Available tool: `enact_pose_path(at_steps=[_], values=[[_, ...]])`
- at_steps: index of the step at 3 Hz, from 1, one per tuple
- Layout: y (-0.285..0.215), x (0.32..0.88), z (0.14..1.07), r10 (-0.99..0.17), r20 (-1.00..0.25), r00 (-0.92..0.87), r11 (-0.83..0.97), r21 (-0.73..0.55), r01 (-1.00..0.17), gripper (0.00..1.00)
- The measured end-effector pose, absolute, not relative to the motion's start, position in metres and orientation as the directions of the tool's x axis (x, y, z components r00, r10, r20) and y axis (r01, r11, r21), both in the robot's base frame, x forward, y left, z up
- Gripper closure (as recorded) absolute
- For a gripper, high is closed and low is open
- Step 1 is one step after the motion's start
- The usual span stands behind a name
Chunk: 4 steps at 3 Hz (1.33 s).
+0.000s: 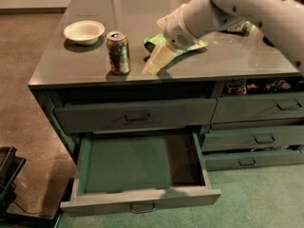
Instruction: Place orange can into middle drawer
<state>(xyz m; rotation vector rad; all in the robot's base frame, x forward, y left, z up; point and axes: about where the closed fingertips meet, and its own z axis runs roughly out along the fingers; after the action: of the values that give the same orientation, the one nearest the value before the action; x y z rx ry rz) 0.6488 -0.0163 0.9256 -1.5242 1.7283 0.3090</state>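
Our gripper [156, 61] hangs low over the desk [228, 63], close to the front edge and a little left of the middle of the top. Its pale tip slants down toward seven o'clock, and the white arm [237, 8] runs back from it toward two o'clock. The gripper is fully open; it is not around anything we can see.

At nine o'clock from the gripper, near it but apart, the orange can [118, 52] stands upright on the desk, its silver top and pull tab facing up. At ten o'clock from the can, well apart, sits a shallow white bowl [84, 32]. A green snack bag [153, 41] lies right under the gripper, partly hidden by it.

Below the desk top, at six o'clock from the can, the middle drawer [142, 199] is pulled far out. We see nothing inside it, though shadow covers its right rear corner. Its small metal loop handle [142, 207] sits in the middle of the low front panel. Above it, a drawer with a taller front [135, 114] is shut. At three o'clock from these two, a stack of narrower drawers [259, 139] is shut or nearly so.
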Motion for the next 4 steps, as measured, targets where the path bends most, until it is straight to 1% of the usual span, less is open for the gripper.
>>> enact_pose_path(at_steps=[2,4], values=[[0.041,0.672,0.916,-0.662,-0.743,0.099,0.203,-0.305,-0.931,0.00],[0.079,0.681,0.908,-0.626,-0.770,0.124,0.168,-0.288,-0.943,0.00]])
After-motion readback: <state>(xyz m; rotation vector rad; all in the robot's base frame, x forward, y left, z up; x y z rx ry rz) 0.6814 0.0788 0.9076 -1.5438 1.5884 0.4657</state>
